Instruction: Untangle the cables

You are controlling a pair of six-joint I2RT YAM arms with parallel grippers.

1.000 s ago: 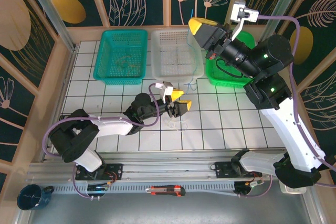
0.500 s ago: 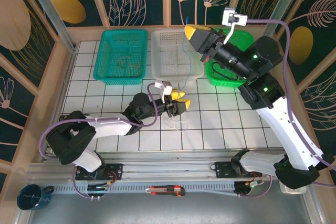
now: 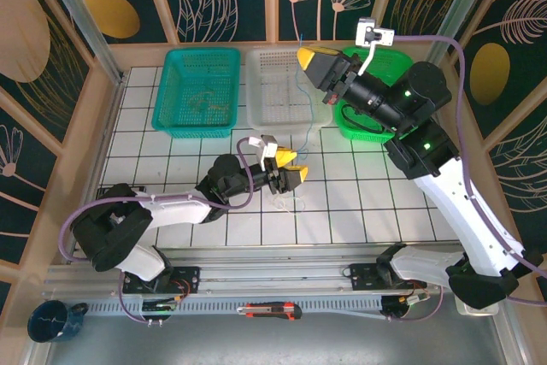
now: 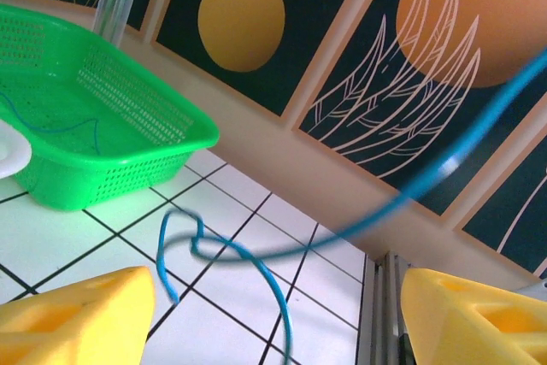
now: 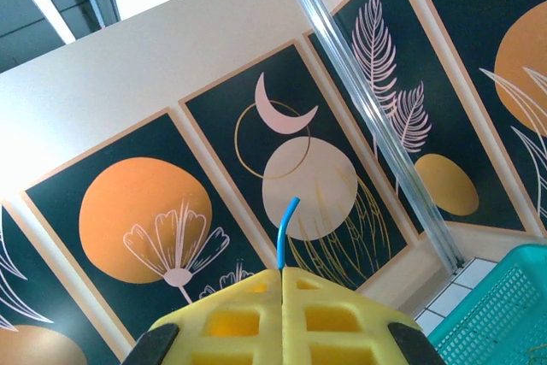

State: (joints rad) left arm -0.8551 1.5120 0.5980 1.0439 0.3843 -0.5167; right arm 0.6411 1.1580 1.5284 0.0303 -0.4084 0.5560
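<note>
Cables (image 3: 291, 199): small tangle, mid table (image 3: 385, 203), by left gripper (image 3: 289, 175), jaws spread. Right gripper (image 3: 318, 64), jaws pinching blue cable (image 3: 300, 117) end, has swung left over white basket (image 3: 253, 91). The strand is coming down.

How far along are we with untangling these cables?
Done: what looks like a dark cord lies in the teal basket. In hand: the right claw, shut on the blue cable, holds it high above the white basket; the left claw stands open over its lower loops. Left: those loops hang in the air, and a whitish cord lies bunched on the tiles.
</note>
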